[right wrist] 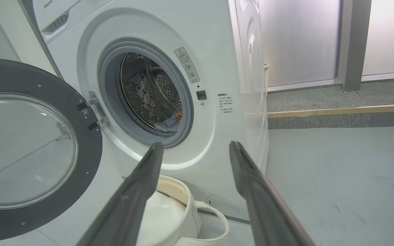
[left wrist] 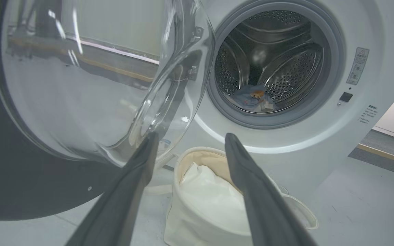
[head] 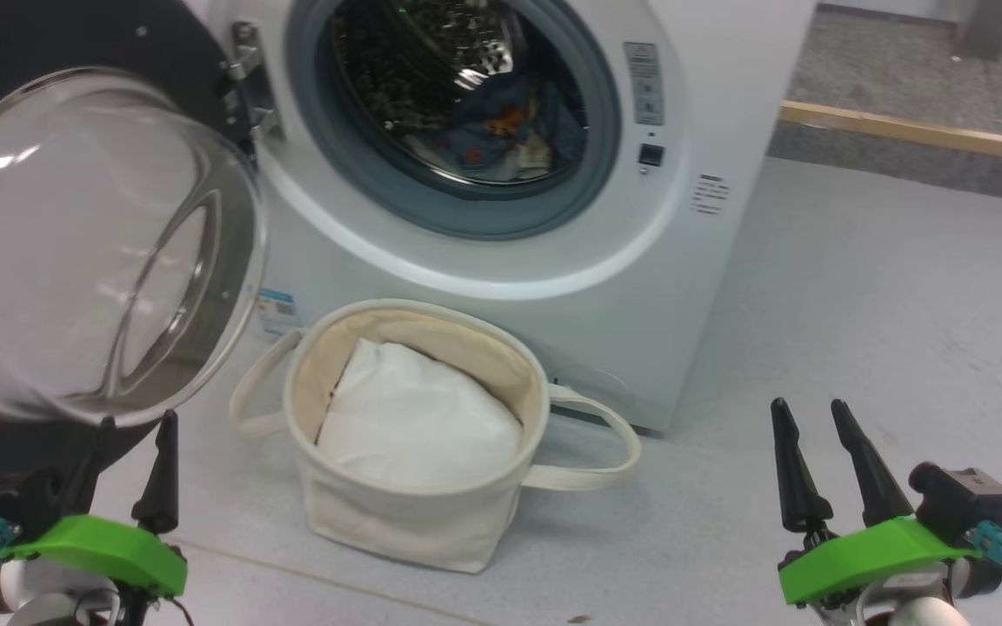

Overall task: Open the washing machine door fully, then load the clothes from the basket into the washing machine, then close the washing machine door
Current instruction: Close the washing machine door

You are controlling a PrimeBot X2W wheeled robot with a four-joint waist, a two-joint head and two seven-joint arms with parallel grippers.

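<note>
The washing machine (head: 727,104) is white, its rubber ring (head: 607,113) blue-grey. At the frame's left, the washing machine door (right wrist: 46,85) has a black rim around clear glass. The clothes (head: 501,130) are light blue with orange-brown prints. The basket (head: 414,522) is cream, and the bundle (head: 414,417) in it is plain white.
</note>
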